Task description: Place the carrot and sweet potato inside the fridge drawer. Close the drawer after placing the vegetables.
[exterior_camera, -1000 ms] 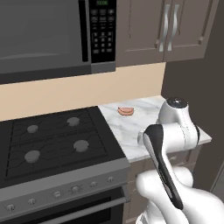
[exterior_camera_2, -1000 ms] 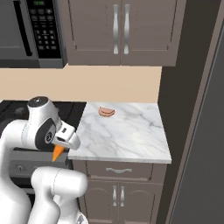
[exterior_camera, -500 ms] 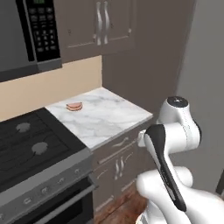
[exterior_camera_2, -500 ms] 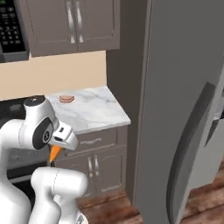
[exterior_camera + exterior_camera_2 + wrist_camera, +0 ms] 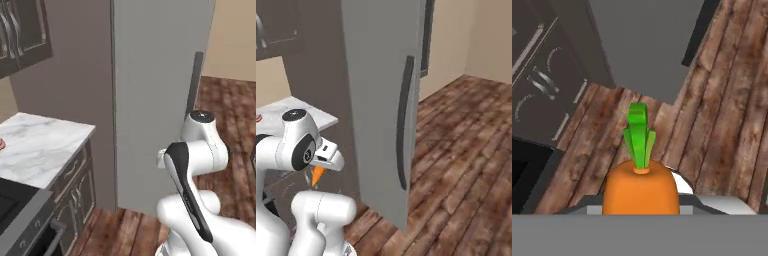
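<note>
Hand view gives you the carrot (image 5: 641, 185) right at the gripper (image 5: 640, 210), green top pointing away from the hand over the wood floor (image 5: 722, 110); the fingertips are hidden behind it, but it sits clamped. From the right base view, the carrot's tip (image 5: 317, 175) pokes below the hand. No writing is legible anywhere. Ahead of the hand stands the grey fridge (image 5: 160, 75), its drawer hidden.

Closed grey fridge door (image 5: 381, 100) blocking ahead, open wood floor (image 5: 466, 165) to its right.
</note>
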Robot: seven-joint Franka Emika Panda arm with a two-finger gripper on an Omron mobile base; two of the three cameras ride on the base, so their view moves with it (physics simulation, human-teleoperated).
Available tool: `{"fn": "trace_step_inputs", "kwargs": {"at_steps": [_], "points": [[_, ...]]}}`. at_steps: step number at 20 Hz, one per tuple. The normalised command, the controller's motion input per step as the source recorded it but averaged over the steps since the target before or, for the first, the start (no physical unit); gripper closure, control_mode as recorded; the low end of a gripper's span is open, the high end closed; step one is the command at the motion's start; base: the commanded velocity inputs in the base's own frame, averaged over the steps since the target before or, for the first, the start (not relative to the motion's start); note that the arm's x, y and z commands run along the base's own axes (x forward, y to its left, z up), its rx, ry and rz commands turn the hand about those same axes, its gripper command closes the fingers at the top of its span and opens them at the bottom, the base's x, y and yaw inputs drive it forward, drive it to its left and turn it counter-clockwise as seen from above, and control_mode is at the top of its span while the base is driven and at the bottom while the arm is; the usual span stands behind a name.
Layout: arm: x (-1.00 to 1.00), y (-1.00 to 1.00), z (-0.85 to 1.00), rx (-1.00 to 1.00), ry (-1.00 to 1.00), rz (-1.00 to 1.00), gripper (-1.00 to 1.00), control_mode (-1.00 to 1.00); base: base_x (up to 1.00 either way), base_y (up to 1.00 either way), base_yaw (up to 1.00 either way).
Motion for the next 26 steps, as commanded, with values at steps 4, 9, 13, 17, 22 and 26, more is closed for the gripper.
{"fn": "trace_step_inputs", "kwargs": {"at_steps": [4,9,13,17,22,26], "points": [[0.0,0.0,0.0,0.0,0.0,0.0,1.0,1.0,-0.3,0.0,-0.91],[0.0,0.0,0.0,0.0,0.0,0.0,1.0,1.0,-0.01,-0.23,-0.83],[0.0,0.0,0.0,0.0,0.0,0.0,1.0,1.0,0.34,-0.71,-0.56],[0.0,0.0,0.0,0.0,0.0,0.0,1.0,1.0,0.71,-0.39,-0.17],[0.0,0.0,0.0,0.0,0.0,0.0,1.0,1.0,0.98,-0.09,0.12],[0.0,0.0,0.0,0.0,0.0,0.0,1.0,1.0,0.93,-0.13,0.25]]}}
